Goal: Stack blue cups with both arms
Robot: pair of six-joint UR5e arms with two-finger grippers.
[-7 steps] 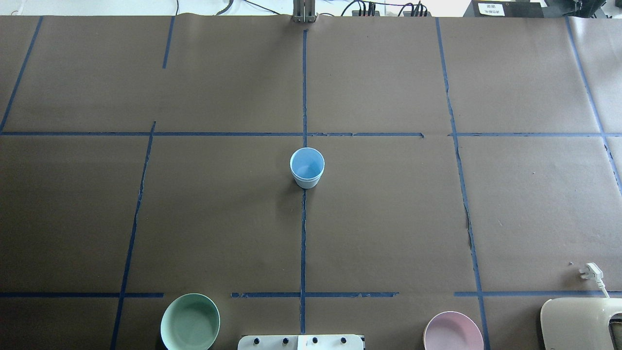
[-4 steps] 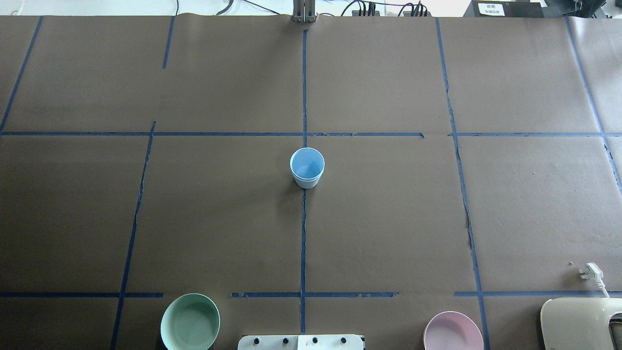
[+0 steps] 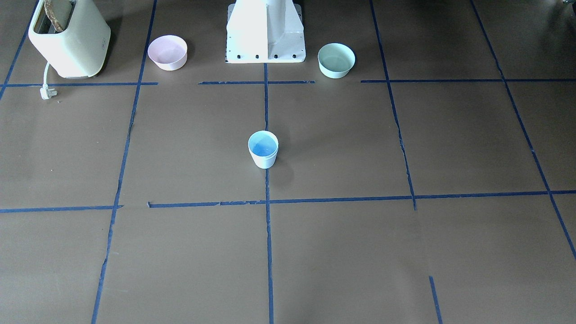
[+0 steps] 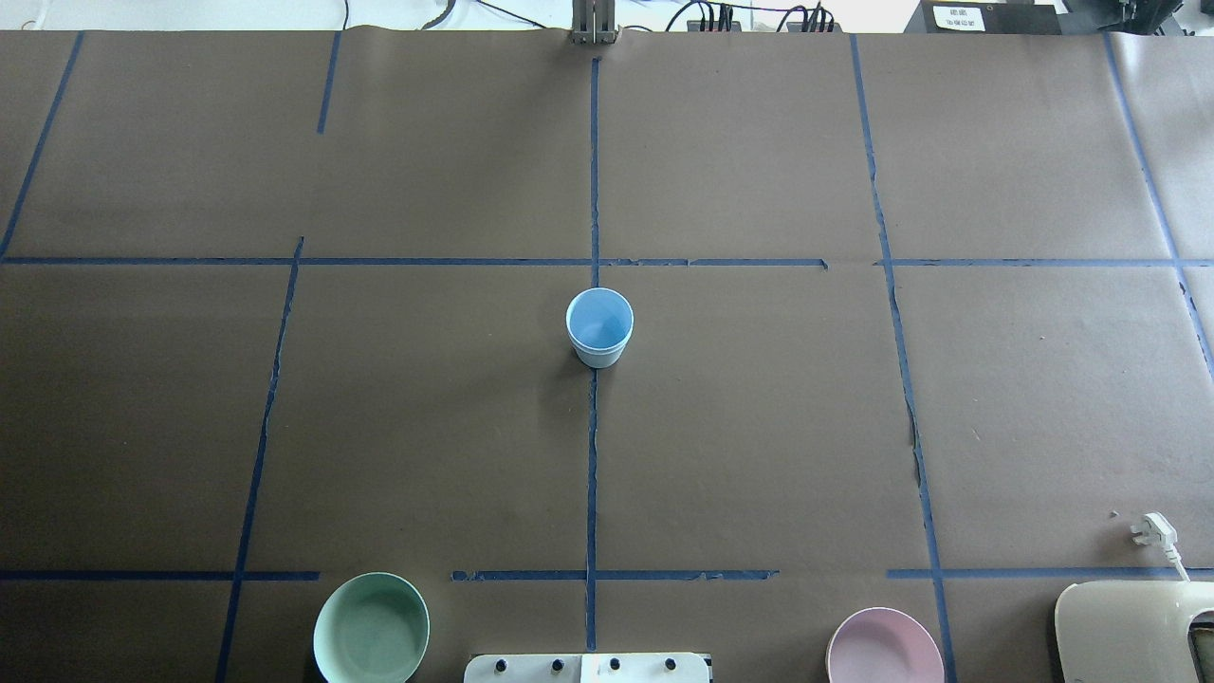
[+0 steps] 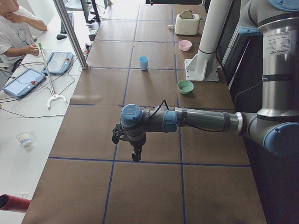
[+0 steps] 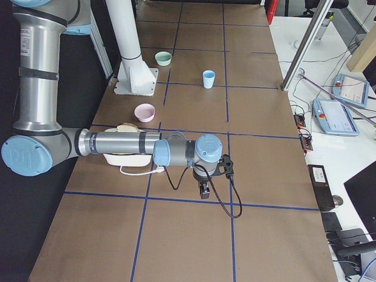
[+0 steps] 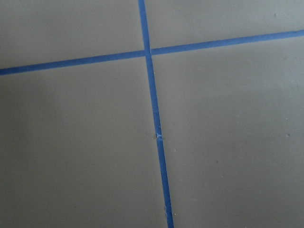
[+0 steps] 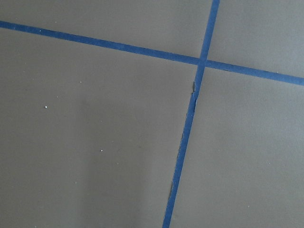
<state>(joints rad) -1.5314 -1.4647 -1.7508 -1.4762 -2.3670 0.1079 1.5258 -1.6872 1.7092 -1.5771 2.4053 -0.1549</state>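
One blue cup shape stands upright at the table's centre on the middle tape line, also in the front view. A second rim line on its wall looks like one cup nested in another. No separate second cup shows. My left gripper hangs well above the paper far to the robot's left, well away from the cup. My right gripper hangs well above the table far to the robot's right, away from the cup. I cannot tell whether either is open or shut. Both wrist views show only brown paper and blue tape.
A mint-green bowl and a pink bowl flank the white pedestal at the robot's edge. A cream toaster with its plug stands beyond the pink bowl. An operator sits behind the far edge.
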